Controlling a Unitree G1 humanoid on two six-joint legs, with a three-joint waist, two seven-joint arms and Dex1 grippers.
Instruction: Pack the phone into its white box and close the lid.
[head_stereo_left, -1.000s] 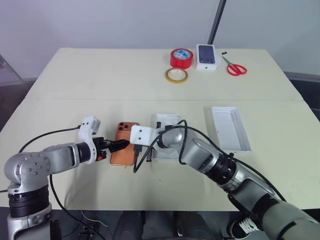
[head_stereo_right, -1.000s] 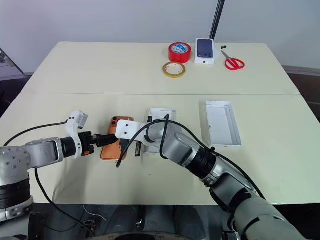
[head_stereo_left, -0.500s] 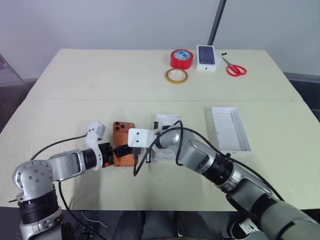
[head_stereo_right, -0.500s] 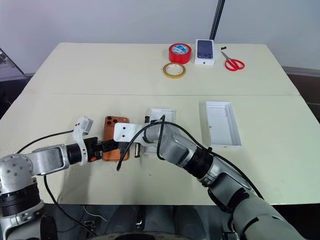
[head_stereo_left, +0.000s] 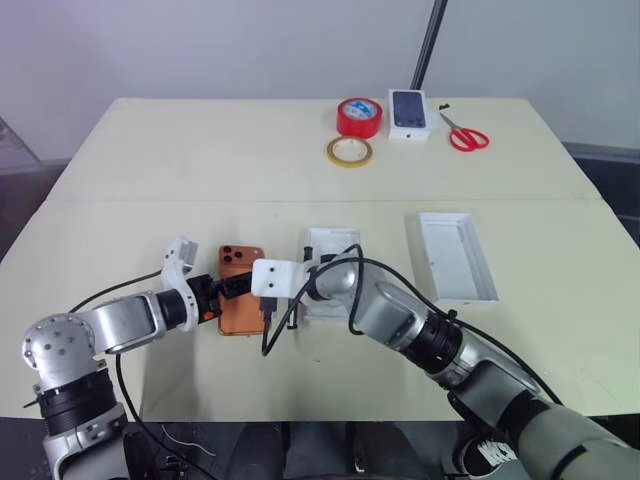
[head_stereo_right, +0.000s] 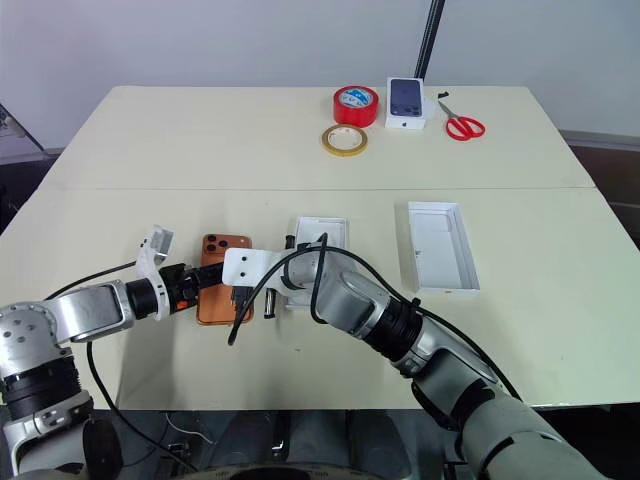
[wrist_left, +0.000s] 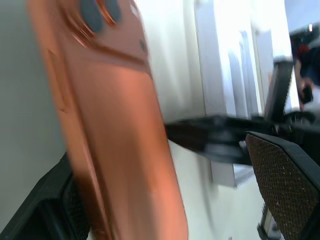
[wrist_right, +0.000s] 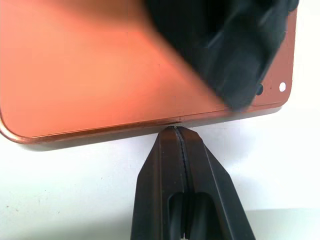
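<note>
Left eye view, open room: the table (head_stereo_left: 150, 160) was bare along its left half and near edge; the clutter sat in the middle and at the far right edge.
Left gripper (head_stereo_left: 232, 288): its fingers stood wide apart, straddling the phone (head_stereo_left: 240, 302) from the left side; one finger (wrist_left: 287, 185) showed beside the phone's long edge in the left wrist view, the other low beside the other edge.
Phone: it lay back up on the table, camera lenses toward the far end, just left of the white box (head_stereo_left: 330, 268), not in it.
Right gripper (wrist_right: 179, 137): its fingers were pressed together, the tip touching the phone's right long edge, seen in the right wrist view.
White box: it lay in the middle of the table, mostly covered by the right arm; its floor could not be made out.
Lid (head_stereo_left: 457, 255): it lay open side up, well apart to the right of the box, with free table around it.
Far edge: yellow tape ring (head_stereo_left: 349, 151), red tape roll (head_stereo_left: 360, 116), small box (head_stereo_left: 410, 110) and red scissors (head_stereo_left: 464, 134) lined up, well clear of both arms.
Hard to make out: whether the left fingers touched the phone.
</note>
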